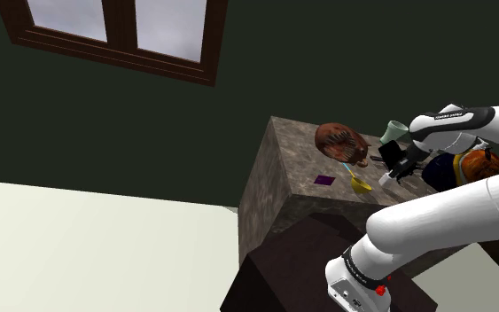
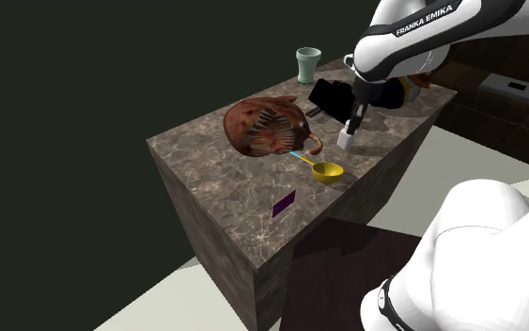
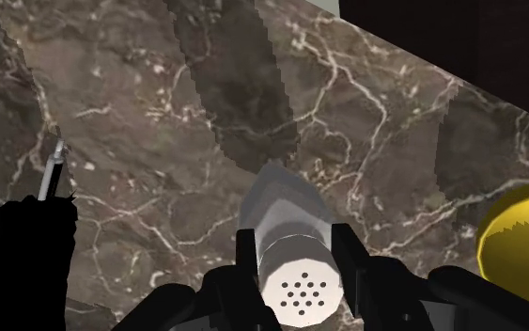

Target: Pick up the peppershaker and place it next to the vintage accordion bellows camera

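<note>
A pale grey peppershaker [image 3: 295, 254] with holes in its top is clasped between my two black fingers, and my gripper [image 3: 295, 246] is shut on it. It hangs at or just above the marble table top [image 2: 225, 179], casting a shadow on the stone. In the second exterior view the white shaker [image 2: 347, 140] is under my gripper [image 2: 354, 120], close beside the black bellows camera [image 2: 329, 94]. The shoulder view has the shaker [image 1: 386, 179] just in front of the camera [image 1: 394, 158], with the gripper [image 1: 391, 170] above it. The camera's black outline [image 3: 23, 254] stands beside the fingers.
A yellow measuring spoon [image 2: 326, 170] with a blue handle lies near the shaker. A reddish-brown round object [image 2: 267, 125] sits mid-table, and a purple card [image 2: 284, 204] lies nearer the front edge. A pale green cup [image 2: 308, 64] and an orange and blue object [image 1: 473, 165] stand at the far end.
</note>
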